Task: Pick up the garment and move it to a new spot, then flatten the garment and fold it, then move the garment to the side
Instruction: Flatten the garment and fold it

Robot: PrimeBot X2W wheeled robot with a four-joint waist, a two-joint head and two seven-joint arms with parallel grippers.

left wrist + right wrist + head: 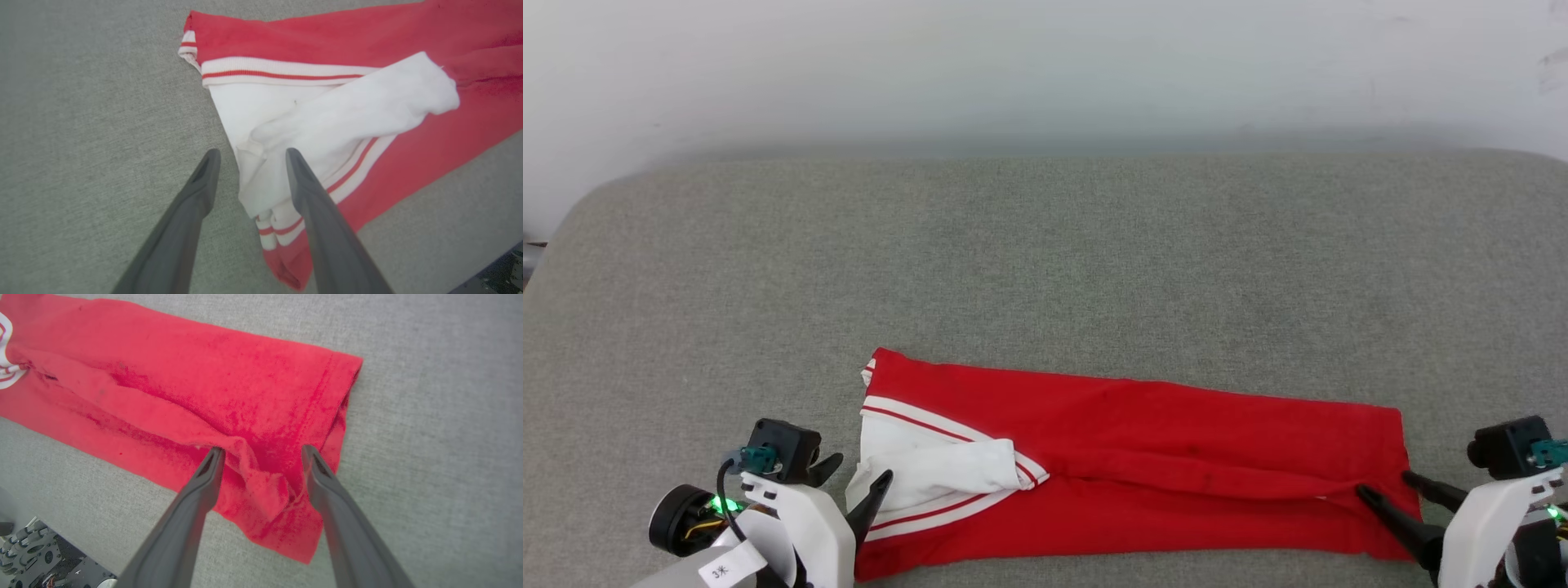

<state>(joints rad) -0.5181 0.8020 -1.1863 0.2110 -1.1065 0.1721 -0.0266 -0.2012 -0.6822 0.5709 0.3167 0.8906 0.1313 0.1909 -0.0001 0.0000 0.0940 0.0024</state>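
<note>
Along the front edge of the grey padded surface (1045, 261), the garment (1176, 457) is lying folded into one long red strip, running from left to right. At its left end a white sleeve (947, 469) with red-white striped trim is lying doubled on top. We are holding our left gripper (252, 152) with jaws wide over that sleeve, gripping nothing. Our right gripper (263, 450) is also standing wide open, straddling a wrinkle at the right end.
</note>
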